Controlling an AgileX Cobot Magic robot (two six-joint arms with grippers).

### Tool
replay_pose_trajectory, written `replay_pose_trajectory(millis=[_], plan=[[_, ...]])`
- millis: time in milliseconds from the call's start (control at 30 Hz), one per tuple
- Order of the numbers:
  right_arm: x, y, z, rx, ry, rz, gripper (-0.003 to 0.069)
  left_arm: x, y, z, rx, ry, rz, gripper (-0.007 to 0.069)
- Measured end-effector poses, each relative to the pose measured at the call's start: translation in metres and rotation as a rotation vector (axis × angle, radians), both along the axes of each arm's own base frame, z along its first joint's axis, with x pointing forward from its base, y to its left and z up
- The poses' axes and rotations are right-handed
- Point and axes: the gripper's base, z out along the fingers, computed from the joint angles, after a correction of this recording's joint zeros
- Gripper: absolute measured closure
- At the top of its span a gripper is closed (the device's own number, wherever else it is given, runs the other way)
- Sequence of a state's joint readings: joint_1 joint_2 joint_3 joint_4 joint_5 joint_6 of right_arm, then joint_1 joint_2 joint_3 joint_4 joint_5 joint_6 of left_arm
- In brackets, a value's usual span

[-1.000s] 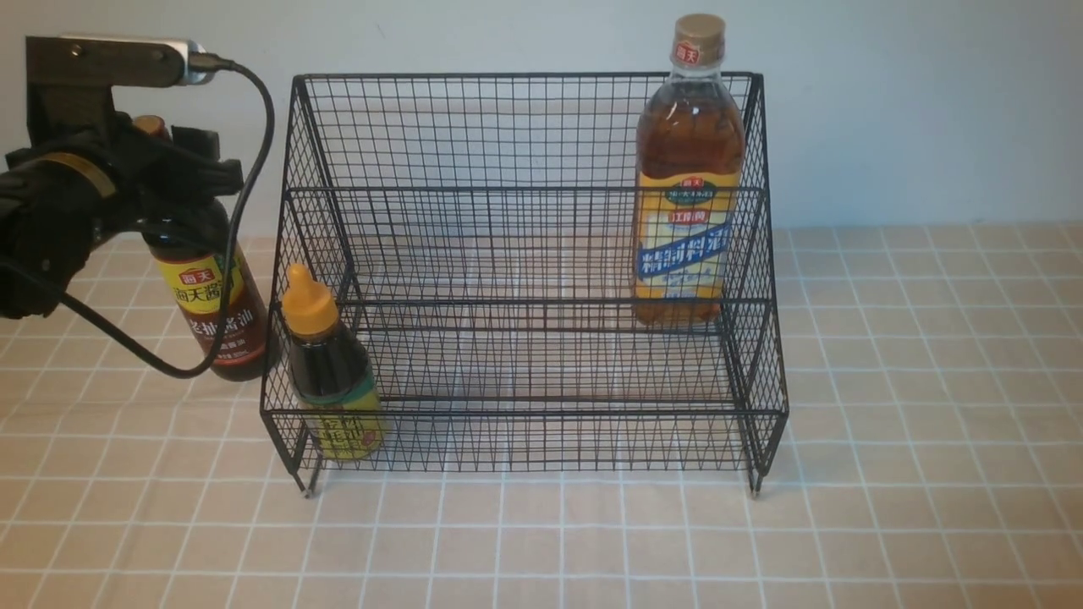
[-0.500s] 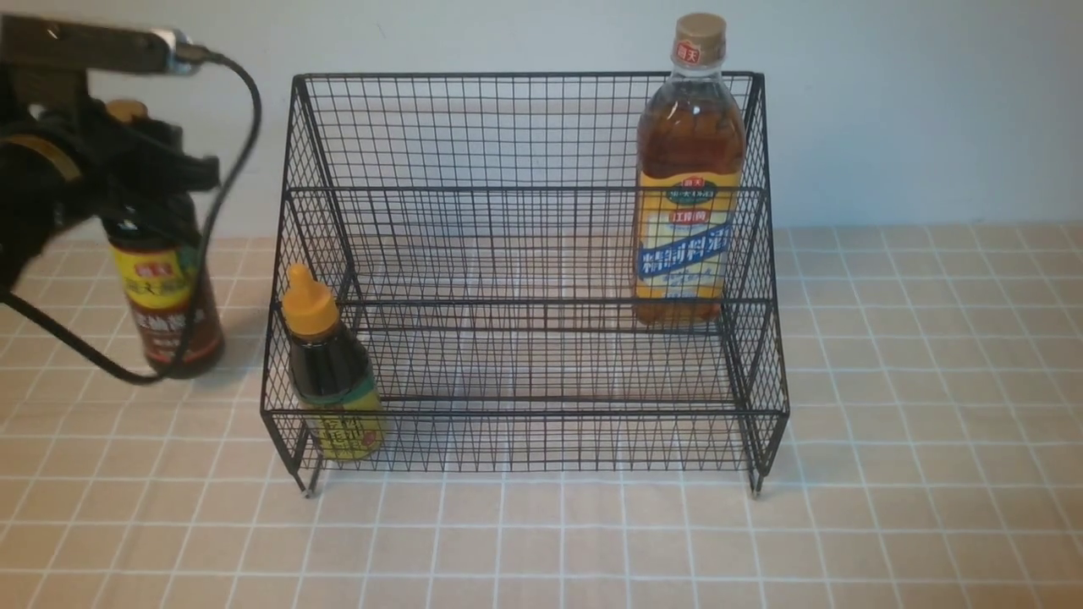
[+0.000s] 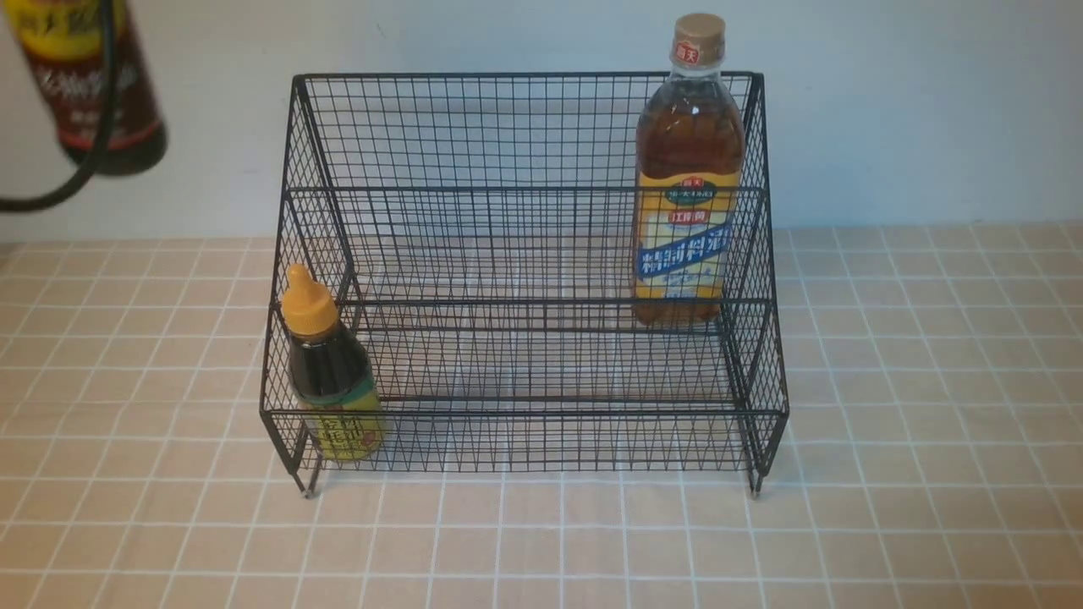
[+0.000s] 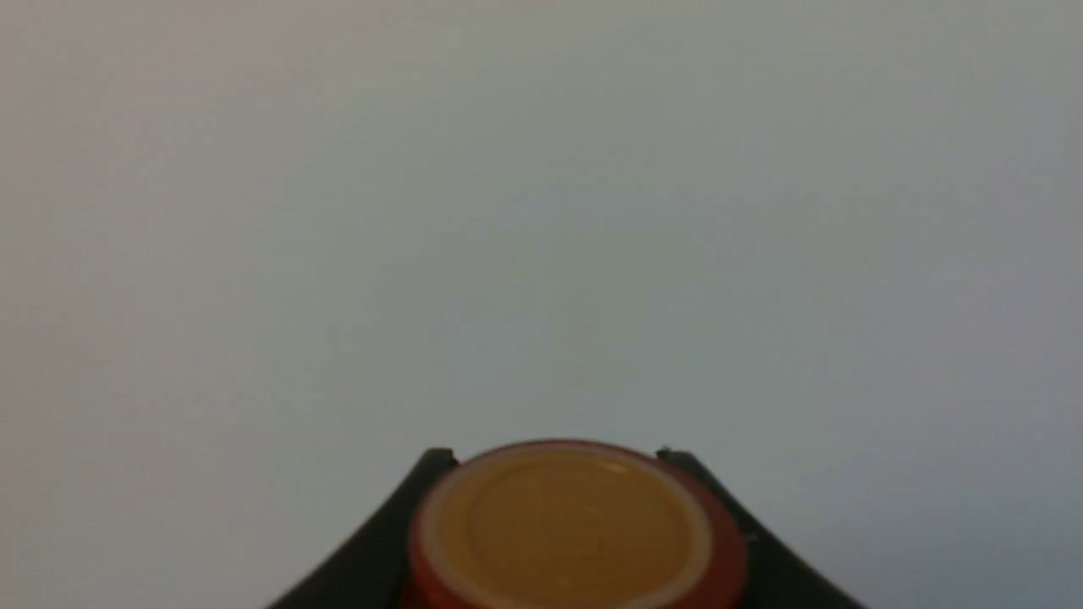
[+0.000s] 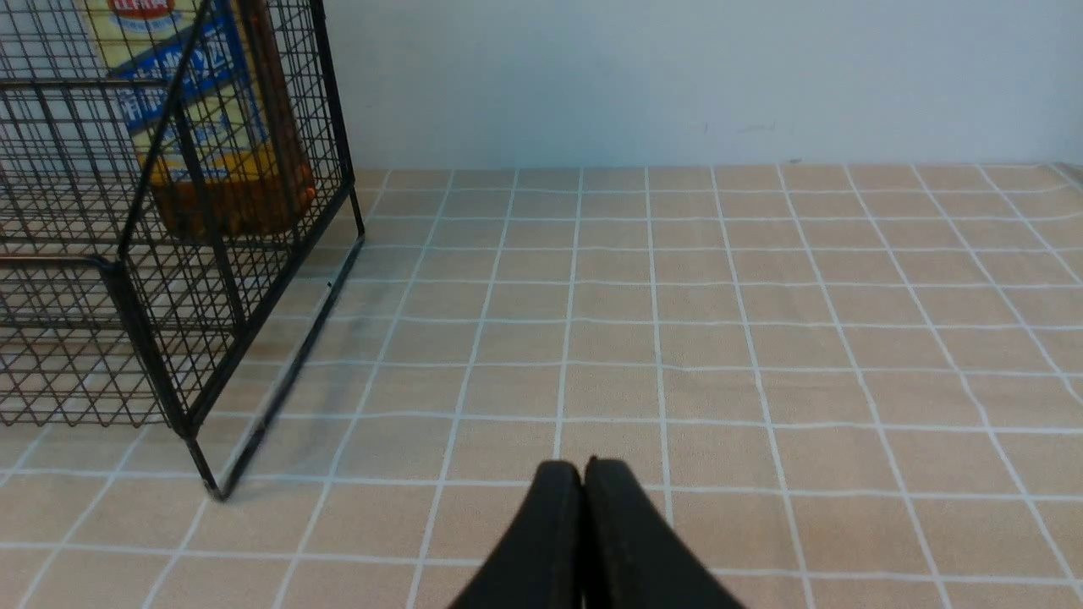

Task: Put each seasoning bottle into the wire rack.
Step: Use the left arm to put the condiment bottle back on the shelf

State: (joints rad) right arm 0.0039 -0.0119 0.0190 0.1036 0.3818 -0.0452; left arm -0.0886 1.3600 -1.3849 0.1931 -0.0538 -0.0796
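Note:
The soy bottle hangs high in the air at the far left of the front view, left of the wire rack; only its lower body and label show. My left gripper is shut on it, with the dark fingers on either side of its red and orange cap. The amber bottle stands upright at the right end of the rack's upper tier. On the lower tier, the small bottle with the yellow nozzle stands in the front left corner. My right gripper is shut and empty, low over the tiles right of the rack.
A black cable loops in front of the lifted bottle. The rack stands on a beige tiled tabletop against a pale wall. The amber bottle shows through the rack's side mesh in the right wrist view.
The left gripper has lifted the soy bottle from the tiles beside the rack, first shifting it left, then straight up. The arm itself has left the front view. The right gripper stayed still.

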Motion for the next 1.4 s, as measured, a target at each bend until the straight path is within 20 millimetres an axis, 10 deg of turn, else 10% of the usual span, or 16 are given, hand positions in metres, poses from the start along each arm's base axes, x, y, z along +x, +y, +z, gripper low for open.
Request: replay_pose_trajectory(millis=[233, 400, 1400], plan=[[0.000, 0.000, 0.000, 0.000, 0.000, 0.000, 0.0673, 0.012, -0.041, 0.008, -0.020, -0.051, -0.128, 0.0365], [0.000, 0.000, 0.000, 0.000, 0.000, 0.000, 0.0673, 0.045, -0.059, -0.025, -0.014, -0.007, -0.166, 0.0365], [0.000, 0.000, 0.000, 0.000, 0.000, 0.000, 0.0673, 0.105, -0.072, -0.121, -0.128, 0.330, -0.150, 0.0366]])
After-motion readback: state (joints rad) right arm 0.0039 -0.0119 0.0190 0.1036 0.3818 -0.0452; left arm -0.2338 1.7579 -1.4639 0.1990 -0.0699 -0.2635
